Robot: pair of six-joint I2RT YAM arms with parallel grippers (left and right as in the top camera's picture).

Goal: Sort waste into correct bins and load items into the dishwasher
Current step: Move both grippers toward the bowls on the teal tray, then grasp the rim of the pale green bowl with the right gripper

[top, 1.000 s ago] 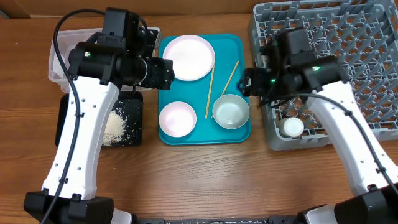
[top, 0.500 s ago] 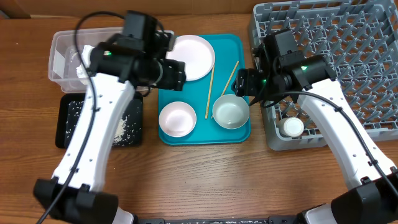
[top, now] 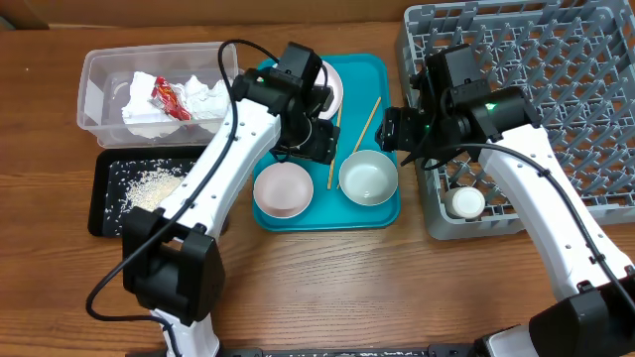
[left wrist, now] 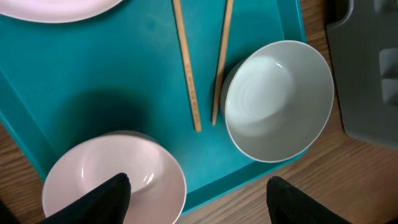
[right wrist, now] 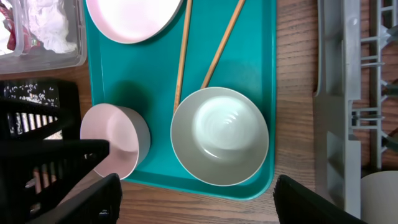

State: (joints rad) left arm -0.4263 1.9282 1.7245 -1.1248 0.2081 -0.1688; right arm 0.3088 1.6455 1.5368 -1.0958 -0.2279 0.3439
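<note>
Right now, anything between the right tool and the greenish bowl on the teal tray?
Nothing visible. The right tool hovers open above the greenish bowl; two chopsticks lie beside its rim, not across it.

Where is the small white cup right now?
In the overhead view, the white cup sits in the near-left corner of the grey dish rack, right of the teal tray.

— What do our two arms look like?
— Our left arm (top: 213,169) and right arm (top: 541,213) match. Both have long white shells with rounded edges, joined by chunky black housings.
— Any wiring or lights?
— Each arm carries a thin black cable (top: 224,50). A small green light (top: 488,107) glows on the right arm's black wrist housing.
— And the ends?
— Our left gripper (left wrist: 200,198) and right gripper (right wrist: 198,199) have blunt matte-black fingers.
</note>
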